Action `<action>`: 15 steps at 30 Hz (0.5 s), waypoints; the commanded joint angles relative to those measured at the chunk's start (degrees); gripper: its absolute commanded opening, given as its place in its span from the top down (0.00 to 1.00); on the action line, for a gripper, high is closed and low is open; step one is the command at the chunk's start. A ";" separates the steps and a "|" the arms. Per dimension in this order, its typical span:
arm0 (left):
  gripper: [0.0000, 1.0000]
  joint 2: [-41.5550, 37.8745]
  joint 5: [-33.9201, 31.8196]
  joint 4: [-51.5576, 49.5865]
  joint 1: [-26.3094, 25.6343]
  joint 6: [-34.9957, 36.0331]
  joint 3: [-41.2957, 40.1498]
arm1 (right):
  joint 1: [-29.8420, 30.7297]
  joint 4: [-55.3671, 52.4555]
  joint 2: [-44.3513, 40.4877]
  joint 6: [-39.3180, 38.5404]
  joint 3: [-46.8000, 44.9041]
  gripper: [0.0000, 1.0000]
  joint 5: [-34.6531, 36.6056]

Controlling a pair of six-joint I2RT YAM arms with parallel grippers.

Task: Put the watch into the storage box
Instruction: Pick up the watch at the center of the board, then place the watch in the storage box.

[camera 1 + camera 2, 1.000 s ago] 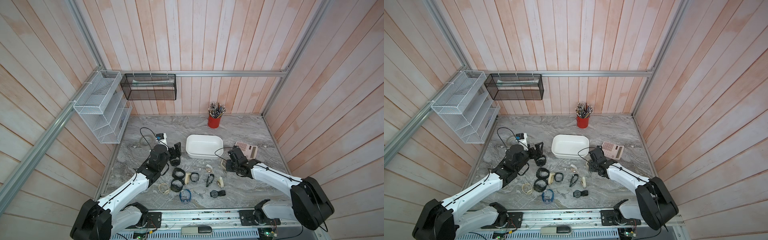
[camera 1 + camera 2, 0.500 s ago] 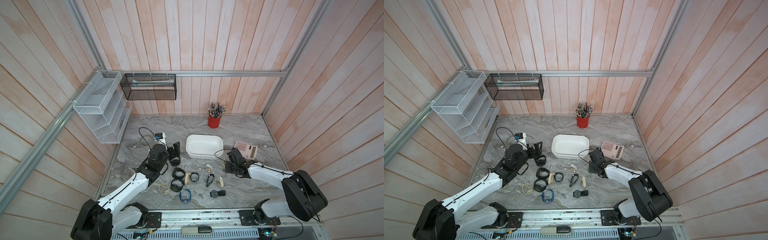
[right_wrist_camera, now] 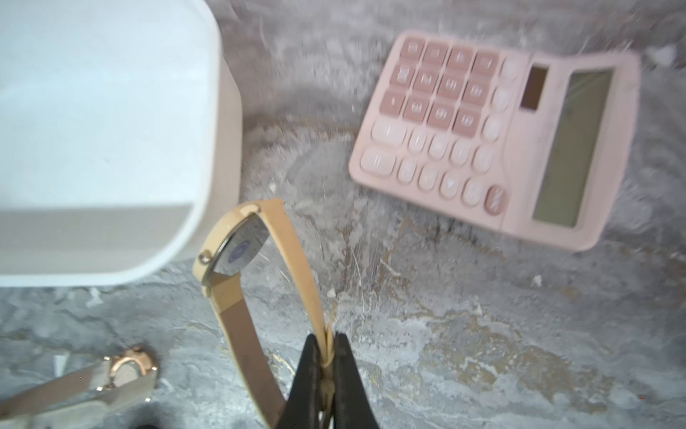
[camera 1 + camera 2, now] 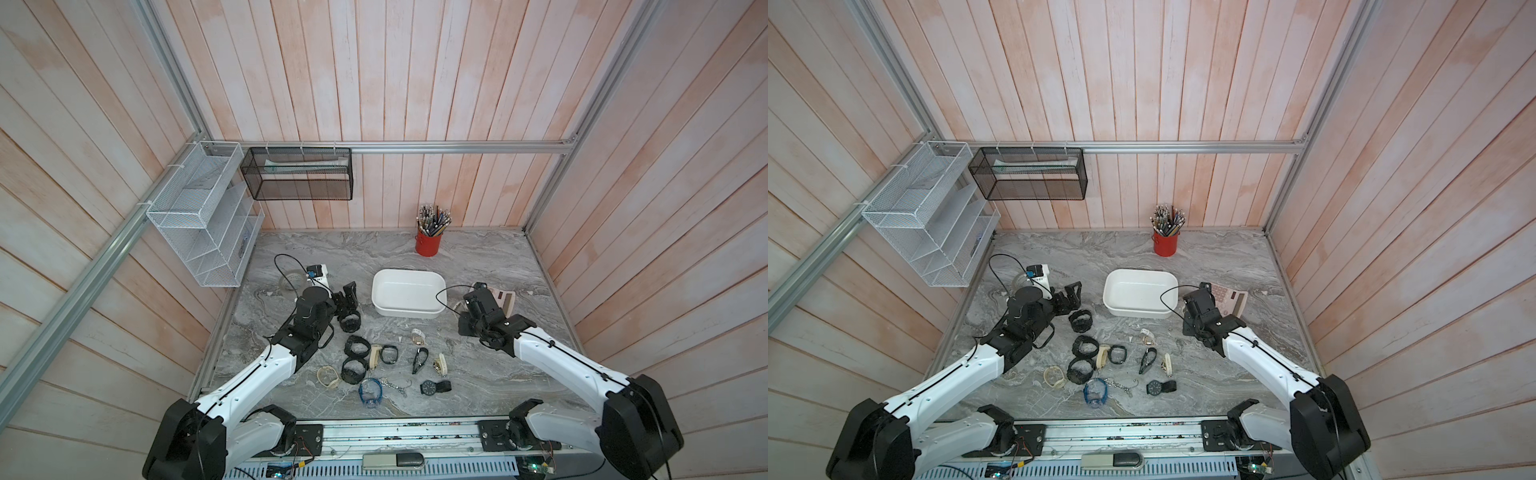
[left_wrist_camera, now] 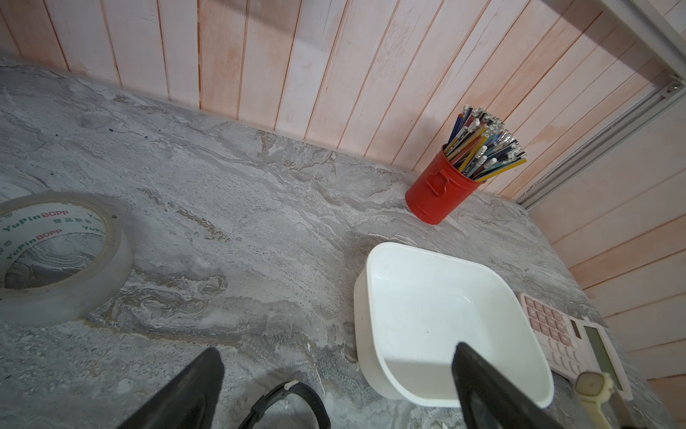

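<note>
The left claw is hanging spread wide and empty over a black watch near the tape, and it has only drifted slightly to the left since a second ago, so it is taking no part in this step. In the middle, the box is lying empty on the table, with the loose watches still scattered in front of it. The change is happening on the right: the right claw, part open a second ago, is now pressing its jaws together on the tan strap of a watch, and the wrist is moving from its earlier spot toward the calculator. The watch is hanging out ahead of the fingertips, its case just beside the box's near corner but outside the rim, and apparently clear of the table, though that is hard to confirm through the blur. Further right, the calculator is lying untouched. For the task this probably means the pick is done and the carry is beginning: the claw is going to need to rise over the rim before letting go, and the thin pinch on one strap end is risking a swing or a slip.
</note>
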 commanded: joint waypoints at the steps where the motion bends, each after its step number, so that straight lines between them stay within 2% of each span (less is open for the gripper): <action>1: 0.03 -0.45 0.53 1.36 0.44 1.13 0.09 | -0.08 -2.32 0.55 -3.10 5.49 1.00 3.69; 15: 0.03 -4.55 -2.80 -2.85 1.06 -0.32 -1.44 | 2.51 4.43 22.07 -10.17 23.07 1.00 -6.01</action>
